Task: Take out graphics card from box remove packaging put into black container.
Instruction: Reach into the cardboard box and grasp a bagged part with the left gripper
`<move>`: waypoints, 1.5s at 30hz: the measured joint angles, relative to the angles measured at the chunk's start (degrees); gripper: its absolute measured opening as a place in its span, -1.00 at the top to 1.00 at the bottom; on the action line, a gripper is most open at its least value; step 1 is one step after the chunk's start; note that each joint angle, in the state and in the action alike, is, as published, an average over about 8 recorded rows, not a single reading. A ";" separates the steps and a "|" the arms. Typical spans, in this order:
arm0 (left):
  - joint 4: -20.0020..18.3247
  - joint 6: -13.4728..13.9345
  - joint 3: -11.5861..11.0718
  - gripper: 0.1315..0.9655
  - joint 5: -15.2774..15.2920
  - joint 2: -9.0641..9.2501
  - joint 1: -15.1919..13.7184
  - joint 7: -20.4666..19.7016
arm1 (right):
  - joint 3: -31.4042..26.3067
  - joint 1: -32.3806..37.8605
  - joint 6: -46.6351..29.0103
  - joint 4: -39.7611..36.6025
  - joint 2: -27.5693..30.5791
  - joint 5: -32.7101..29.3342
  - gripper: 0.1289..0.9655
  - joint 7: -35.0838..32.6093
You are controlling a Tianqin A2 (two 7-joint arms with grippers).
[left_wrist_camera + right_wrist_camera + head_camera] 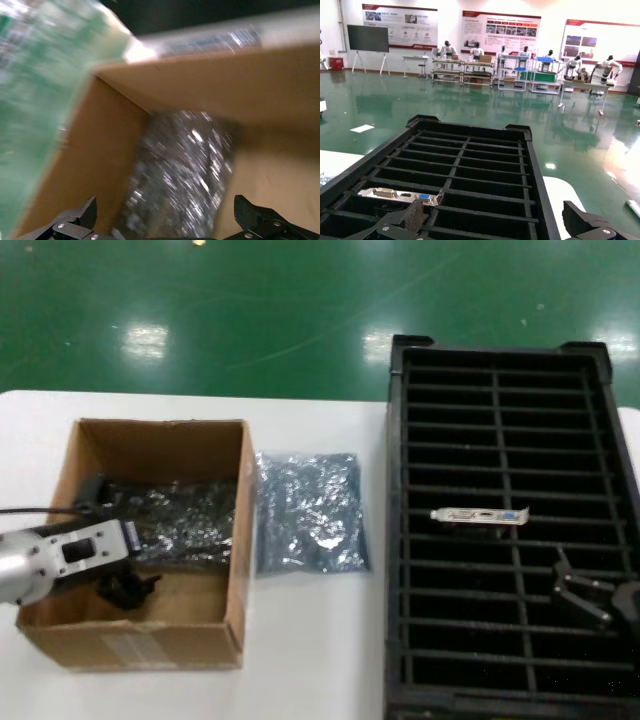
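Observation:
The brown box [238, 540] stands on the left of the table. A silver bagged item [185, 520] lies in it, in the middle of the left wrist view [180, 170]. My left gripper [128, 587] reaches down inside the box, open [167, 227], its fingertips [77, 217] wide apart just short of the bag. A flat sheet of silver packaging [310, 512] lies on the table beside the box. A graphics card's silver bracket [480, 515] stands in a slot of the black container [398, 540]. My right gripper [585, 592] hovers open over the container's near right part [495, 227], near the bracket [402, 195].
The white table [320, 640] runs between the box and the container. Most slots of the container [535, 165] hold nothing. Green floor [250, 310] lies beyond the table's far edge.

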 joint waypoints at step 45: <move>12.12 2.45 -6.41 0.16 23.64 13.71 -3.63 12.74 | 0.00 0.00 0.00 0.00 0.00 -0.02 -1.00 0.02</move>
